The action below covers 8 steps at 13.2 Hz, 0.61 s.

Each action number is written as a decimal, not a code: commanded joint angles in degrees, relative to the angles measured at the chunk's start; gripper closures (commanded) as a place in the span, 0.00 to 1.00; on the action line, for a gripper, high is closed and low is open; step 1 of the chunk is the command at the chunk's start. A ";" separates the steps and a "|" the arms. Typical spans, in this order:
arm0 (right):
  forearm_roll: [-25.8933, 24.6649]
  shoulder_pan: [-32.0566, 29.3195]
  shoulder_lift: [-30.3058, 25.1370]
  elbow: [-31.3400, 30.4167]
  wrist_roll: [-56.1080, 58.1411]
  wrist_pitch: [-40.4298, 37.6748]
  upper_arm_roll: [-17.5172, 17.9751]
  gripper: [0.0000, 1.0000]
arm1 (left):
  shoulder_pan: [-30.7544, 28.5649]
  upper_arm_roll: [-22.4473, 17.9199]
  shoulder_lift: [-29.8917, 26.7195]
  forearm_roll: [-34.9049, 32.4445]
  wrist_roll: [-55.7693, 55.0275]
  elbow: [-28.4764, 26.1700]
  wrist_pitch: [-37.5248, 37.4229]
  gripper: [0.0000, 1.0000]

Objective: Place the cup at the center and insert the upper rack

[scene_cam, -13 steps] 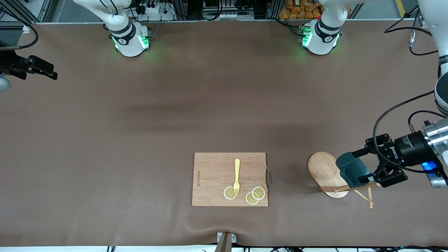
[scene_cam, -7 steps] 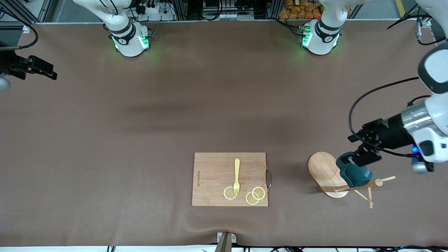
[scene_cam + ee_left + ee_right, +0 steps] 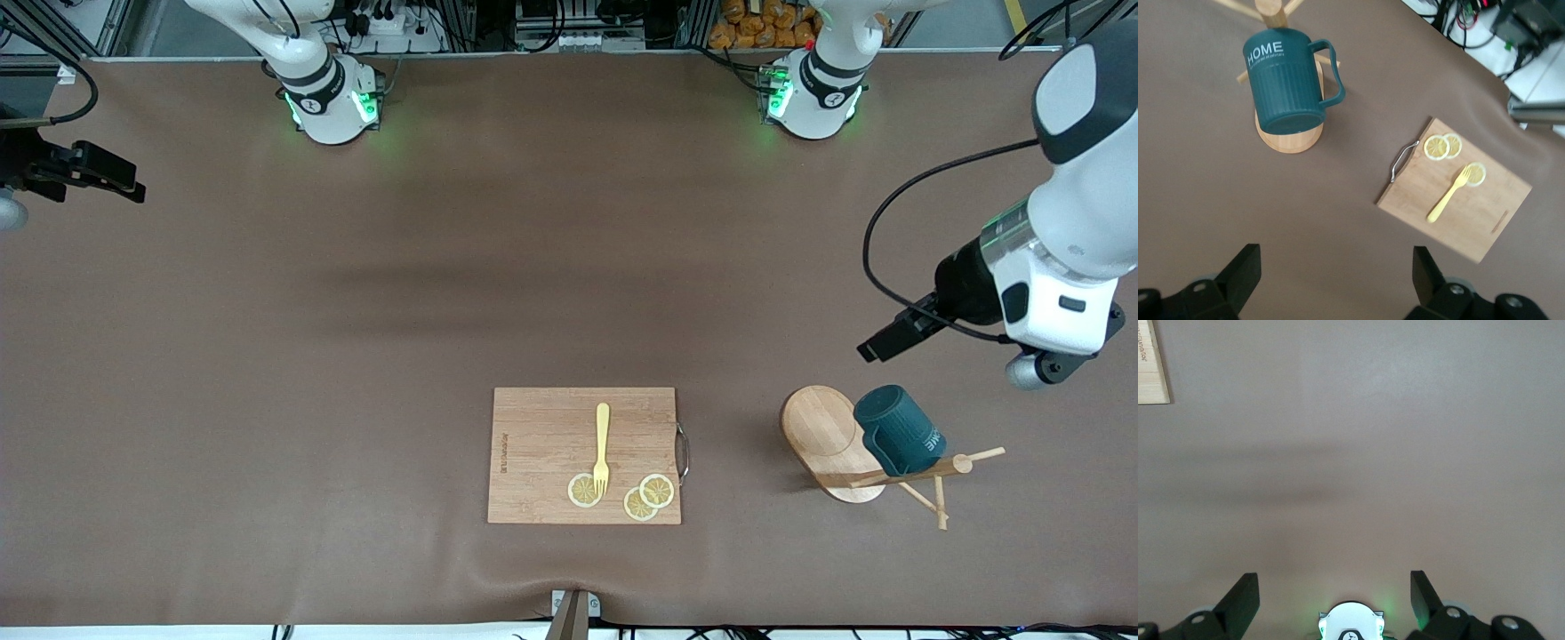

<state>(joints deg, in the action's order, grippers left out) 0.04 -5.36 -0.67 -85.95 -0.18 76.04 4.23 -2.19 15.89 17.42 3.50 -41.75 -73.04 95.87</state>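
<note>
- The small dark teal ribbed mug [image 3: 900,430] with a loop handle and white "HOME" lettering is hanging on the light wooden mug stand [image 3: 827,442], which has an oval flat base, a central post and thin angled pegs.
- The stand is standing on the brown desk [image 3: 356,356] toward the left arm's end, at about 3 o'clock from the rectangular wooden cutting board [image 3: 542,444].
- The left gripper [image 3: 889,338] is hovering over bare desk at roughly 12 o'clock from the mug, apart from it and touching nothing.
- In the left wrist view its two black fingers [image 3: 1238,277] are spread wide and empty, with the mug [image 3: 1286,83] and stand base [image 3: 1293,139] lying well clear of them.
- The cutting board is carrying a yellow plastic fork [image 3: 602,449] and three round lemon slices [image 3: 657,490]; a metal handle [image 3: 683,452] is sitting on the edge facing the stand.
- The right gripper [image 3: 1335,597] is waiting over bare desk near the right arm's end, its fingers [image 3: 1241,597] parted and holding nothing.
</note>
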 commanded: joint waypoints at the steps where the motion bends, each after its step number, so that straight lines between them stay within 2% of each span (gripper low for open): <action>1: -0.92 0.18 -0.30 0.52 -0.70 -0.45 0.34 0.00 | -0.62 0.10 -2.74 -4.79 6.76 -1.85 -2.61 0.00; 6: -1.01 0.62 -0.30 0.43 -0.70 -0.54 0.34 0.00 | -1.06 -0.60 -4.40 -7.19 13.53 -1.94 -4.64 0.00; 8: -1.01 0.62 -0.30 0.43 -0.70 -0.54 0.34 0.00 | -1.32 -3.30 -6.68 -7.10 18.62 -3.59 -5.34 0.00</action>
<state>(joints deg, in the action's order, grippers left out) 0.01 -4.98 -0.67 -85.95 -0.18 76.02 4.36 -3.17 14.65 14.78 -2.68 -27.19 -73.34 91.30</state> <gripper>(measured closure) 0.000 0.000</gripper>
